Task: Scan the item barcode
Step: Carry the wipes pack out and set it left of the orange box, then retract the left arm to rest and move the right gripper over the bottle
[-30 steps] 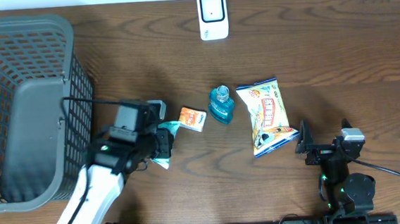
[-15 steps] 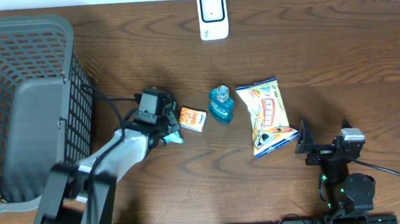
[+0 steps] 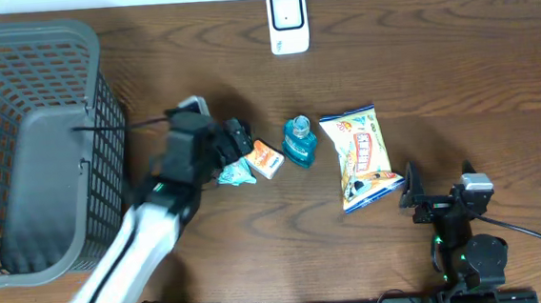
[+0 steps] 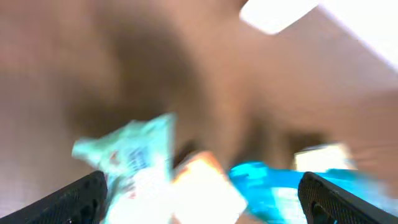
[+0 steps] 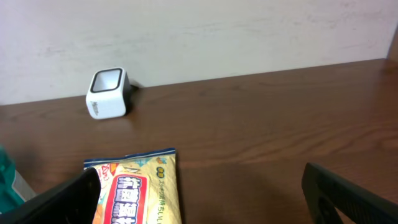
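The teal packet has just been put down and let go, and nothing is being carried towards the scanner (image 3: 287, 21) now. The left gripper (image 3: 241, 142) is being held over a group of small goods in the middle of the table (image 3: 475, 70). Its fingers (image 4: 81, 198) are being shown wide apart in the blurred left wrist view, released, with nothing clamped between them. Under them a small teal and white packet (image 3: 237, 174) is lying, and an orange box (image 3: 266, 158) is touching it or is just beside it. A blue bottle (image 3: 299, 142) is standing just beside the box, and a snack bag (image 3: 362, 157) is lying further to the right.

The right gripper (image 3: 409, 191) is being parked near the bag, also released and empty.

For the next move, the fingers are probably to be moved away, still open, to the basket at the left. The packet, box and bottle are to be left on the table.
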Controlling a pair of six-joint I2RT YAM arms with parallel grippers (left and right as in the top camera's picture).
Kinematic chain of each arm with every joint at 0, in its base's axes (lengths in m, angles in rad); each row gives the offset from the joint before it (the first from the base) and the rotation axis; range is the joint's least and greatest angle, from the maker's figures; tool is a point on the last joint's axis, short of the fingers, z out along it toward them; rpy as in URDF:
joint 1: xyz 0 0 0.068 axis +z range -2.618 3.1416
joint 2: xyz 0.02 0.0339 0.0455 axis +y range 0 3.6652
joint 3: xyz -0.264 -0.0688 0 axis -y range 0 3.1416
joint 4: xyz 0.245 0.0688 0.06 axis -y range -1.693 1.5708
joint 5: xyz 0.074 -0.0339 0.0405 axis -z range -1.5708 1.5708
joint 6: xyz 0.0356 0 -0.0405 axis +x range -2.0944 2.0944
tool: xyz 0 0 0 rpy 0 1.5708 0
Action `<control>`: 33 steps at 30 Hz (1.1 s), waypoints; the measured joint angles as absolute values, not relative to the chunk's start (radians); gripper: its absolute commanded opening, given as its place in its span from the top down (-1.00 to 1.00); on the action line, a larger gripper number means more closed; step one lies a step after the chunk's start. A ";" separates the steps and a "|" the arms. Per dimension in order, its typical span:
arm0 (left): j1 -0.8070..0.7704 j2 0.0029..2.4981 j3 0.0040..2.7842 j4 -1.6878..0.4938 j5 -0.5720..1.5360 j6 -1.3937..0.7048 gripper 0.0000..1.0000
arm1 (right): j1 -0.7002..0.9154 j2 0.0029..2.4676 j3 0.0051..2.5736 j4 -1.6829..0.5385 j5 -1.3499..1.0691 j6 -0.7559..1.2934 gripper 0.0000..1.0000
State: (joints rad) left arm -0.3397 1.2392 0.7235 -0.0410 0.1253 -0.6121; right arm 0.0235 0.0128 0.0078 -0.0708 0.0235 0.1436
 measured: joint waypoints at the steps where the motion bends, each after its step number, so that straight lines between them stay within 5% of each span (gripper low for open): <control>1: -0.340 1.180 0.724 -0.031 0.116 -0.589 -0.96 | 0.024 0.013 0.008 -0.071 0.023 0.144 -0.98; 14: -0.340 0.765 0.770 0.636 -0.251 -0.062 -0.96 | 0.023 0.013 0.008 -0.070 0.023 0.144 -0.98; 25: -0.340 0.773 0.897 0.389 -0.410 0.656 -0.96 | 0.023 0.013 0.008 -0.070 0.023 0.144 -0.98; 33: -0.340 0.694 0.899 0.107 -0.496 0.792 -0.96 | 0.023 0.013 0.007 -0.057 -0.113 0.337 -0.99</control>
